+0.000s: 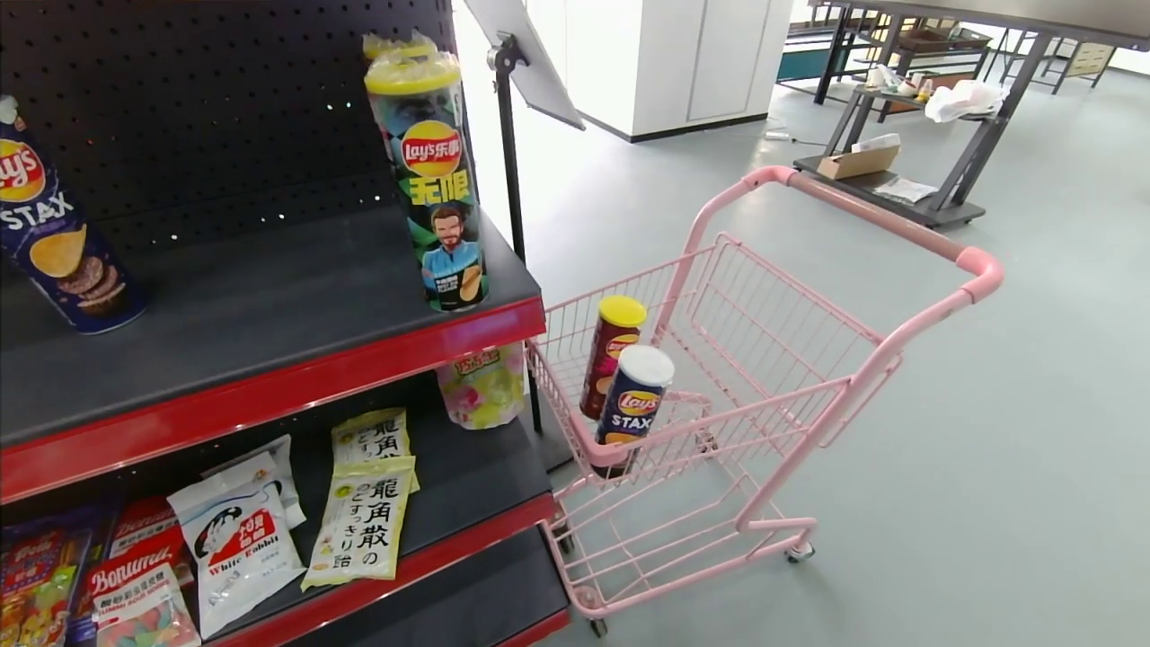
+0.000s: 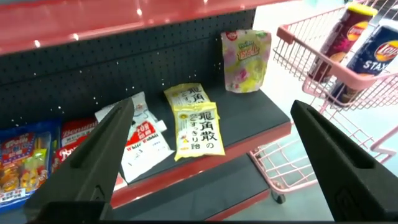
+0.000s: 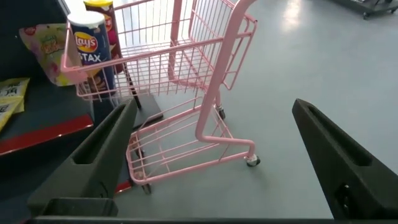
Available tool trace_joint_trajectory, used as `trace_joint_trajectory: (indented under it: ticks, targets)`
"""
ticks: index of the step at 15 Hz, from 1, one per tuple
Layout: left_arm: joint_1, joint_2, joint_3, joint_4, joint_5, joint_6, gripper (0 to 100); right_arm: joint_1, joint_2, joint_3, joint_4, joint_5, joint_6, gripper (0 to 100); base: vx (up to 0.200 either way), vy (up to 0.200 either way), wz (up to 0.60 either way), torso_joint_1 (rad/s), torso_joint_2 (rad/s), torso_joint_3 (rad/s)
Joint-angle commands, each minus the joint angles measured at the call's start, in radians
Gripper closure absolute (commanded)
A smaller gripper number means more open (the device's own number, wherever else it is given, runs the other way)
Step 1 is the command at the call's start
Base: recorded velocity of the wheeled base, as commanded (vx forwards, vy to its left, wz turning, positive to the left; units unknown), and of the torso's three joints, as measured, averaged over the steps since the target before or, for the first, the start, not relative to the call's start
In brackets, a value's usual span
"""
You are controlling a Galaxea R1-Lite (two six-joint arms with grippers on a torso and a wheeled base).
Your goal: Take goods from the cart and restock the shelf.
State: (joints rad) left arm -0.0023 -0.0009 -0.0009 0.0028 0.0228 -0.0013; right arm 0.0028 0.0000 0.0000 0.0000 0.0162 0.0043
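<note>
The left gripper [image 2: 212, 102] is spread wide, its two dark, wedge-shaped fingers [image 2: 93, 162] set far apart on either side of the wrist and narrowing to blunt tips that sit level with each other. The right gripper [image 3: 214, 102] is in the same pose, with its own pair of dark tapering fingers [image 3: 339, 162] parted to a broad gap and the tips at an even height ahead of the wrist. In both, the fingers lean slightly inward from their thick bases toward the tips, and the jaws stand symmetrical about the midline.
</note>
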Motion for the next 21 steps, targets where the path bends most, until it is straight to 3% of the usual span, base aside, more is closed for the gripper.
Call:
trace_joint_trajectory:
  ticks: [1,8,9,10,11,12,13,15,17,21]
  targets:
    - [0.001,0.001,-0.001,0.000,0.000,0.000,0,0.000,0.000,0.000,0.000,0.001,0.000,0,0.000,0.000,0.00,-0.207,0.55,0.344]
    - [-0.001,0.001,-0.001,0.000,0.000,0.000,0,0.013,0.037,-0.015,-0.005,0.025,-0.024,0,0.000,0.000,0.00,-0.120,0.35,0.223]
    - [0.001,0.001,0.001,0.000,0.000,0.000,0,0.042,0.239,-0.224,0.000,0.103,0.023,0,0.000,0.000,0.00,0.000,0.00,0.000]
    - [-0.001,0.001,-0.001,0.000,0.000,0.000,0,0.056,0.494,-0.419,-0.009,0.116,0.143,0,0.000,0.000,0.00,0.000,0.00,0.000]
    - [0.001,0.001,-0.001,0.000,0.000,0.000,0,0.069,0.661,-0.537,-0.015,0.137,0.194,0,0.000,0.000,0.00,0.000,0.00,0.000]
    - [0.001,0.001,-0.001,0.000,0.000,0.000,0,0.125,0.762,-0.555,-0.052,0.189,0.158,0,0.000,0.000,0.00,0.000,0.00,0.000]
    - [0.001,0.001,0.001,0.000,0.000,0.000,0,0.198,0.871,-0.546,-0.161,0.242,0.135,0,0.000,0.000,0.00,0.000,0.00,0.000]
    - [-0.001,0.001,0.001,0.000,0.000,0.000,0,0.230,1.131,-0.463,-0.453,0.271,0.129,0,0.000,0.000,0.00,0.000,0.00,0.000]
    - [0.001,0.001,-0.001,0.000,0.000,0.000,0,0.269,1.347,-0.420,-0.660,0.312,0.129,0,0.000,0.000,0.00,0.000,0.00,0.000]
    - [-0.001,0.001,-0.001,0.000,0.000,0.000,0,0.313,1.626,-0.494,-0.808,0.378,0.120,0,0.000,0.000,0.00,0.000,0.00,0.000]
